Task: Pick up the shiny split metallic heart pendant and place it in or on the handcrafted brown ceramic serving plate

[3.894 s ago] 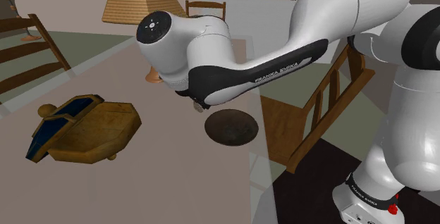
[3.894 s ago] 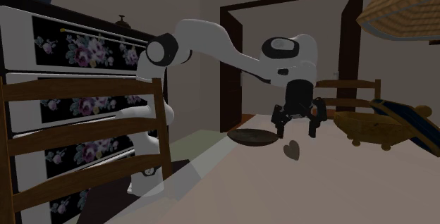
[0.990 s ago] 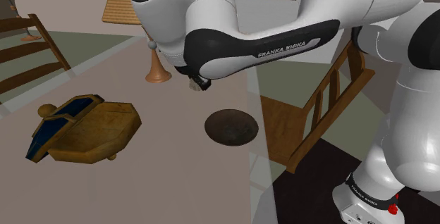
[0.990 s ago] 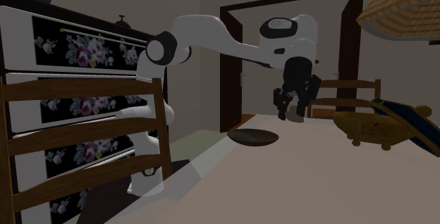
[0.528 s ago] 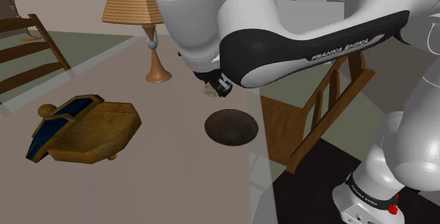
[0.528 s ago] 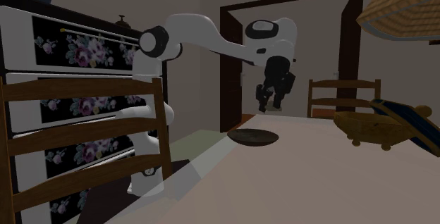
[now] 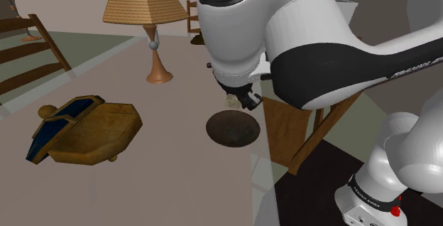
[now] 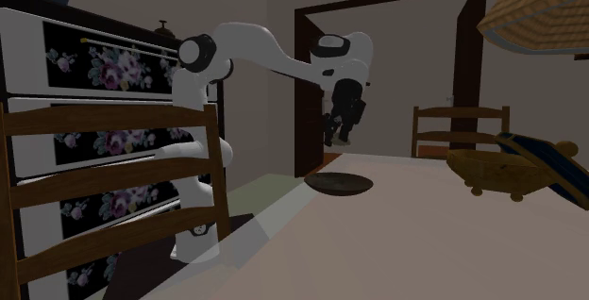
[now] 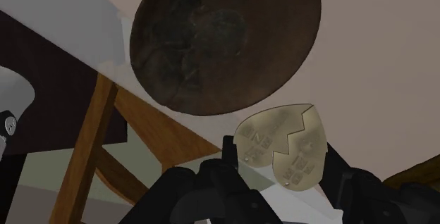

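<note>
**Inspector:** State the setting.

**Assessor:** A pale table point(image 7: 163, 189) stood in a furnished room. A flower-painted dresser point(image 8: 104, 72) was behind the arm, and a dark-framed doorway point(image 8: 472, 25) lay beyond it.

**Inspector:** Location of the pendant?

**Assessor:** The split heart pendant point(image 9: 282, 144) was dull gold-grey with a jagged crack down its middle. It was pinched between the black fingers point(image 9: 231, 152) of the gripper point(image 9: 279, 152), and its point was in plain view, aimed away from them. It was in the air, off the table. In the wrist view its pointed end sat just beside the rim of the brown plate point(image 9: 225, 39).

**Inspector:** Confirmed from the other cameras?

**Assessor:** Partly. In the shoulder view only a small tan scrap showed under the hand, over the plate's far rim, because the white wrist covered the rest. In the second exterior view the gripper hung above the plate, and the pendant showed as a small grey shape just below the black fingers.

**Inspector:** The plate?

**Assessor:** It was dark, mottled and shallow, and lay flat near the table's edge.

**Inspector:** Surroundings?

**Assessor:** A wooden chair point(image 7: 312, 128) stood just beside that edge, partly masked by the arm. A wooden chest with a blue lid point(image 7: 81, 128) lay well apart, toward the shoulder view's left. A lamp with a woven shade point(image 7: 144, 4) stood farther back, its top cut off by the frame.
</note>
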Motion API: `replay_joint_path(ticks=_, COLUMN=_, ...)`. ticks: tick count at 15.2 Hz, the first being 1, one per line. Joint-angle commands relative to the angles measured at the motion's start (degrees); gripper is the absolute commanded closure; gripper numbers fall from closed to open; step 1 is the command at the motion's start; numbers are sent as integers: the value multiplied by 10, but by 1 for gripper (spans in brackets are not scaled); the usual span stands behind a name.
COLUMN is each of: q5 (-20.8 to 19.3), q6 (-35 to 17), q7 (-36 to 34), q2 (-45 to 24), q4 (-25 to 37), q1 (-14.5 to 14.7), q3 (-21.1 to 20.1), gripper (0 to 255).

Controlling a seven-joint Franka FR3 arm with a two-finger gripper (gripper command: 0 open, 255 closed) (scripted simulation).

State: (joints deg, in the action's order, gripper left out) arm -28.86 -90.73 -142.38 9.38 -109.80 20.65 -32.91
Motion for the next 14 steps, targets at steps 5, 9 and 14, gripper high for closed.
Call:
replay_joint_path(ticks=5, q5=0, q6=-36, q7=-22, q2=1, q4=-43, q1=1, q3=0, gripper=255)
replay_joint_path(ticks=9, q5=-3, q6=-60, q7=-37, q2=-4, q4=-68, q1=1, q3=-1, gripper=255)
replay_joint_path(ticks=14, q5=-9, q6=-86, q7=-55, q2=-11, q4=-93, q1=1, q3=-2, gripper=255)
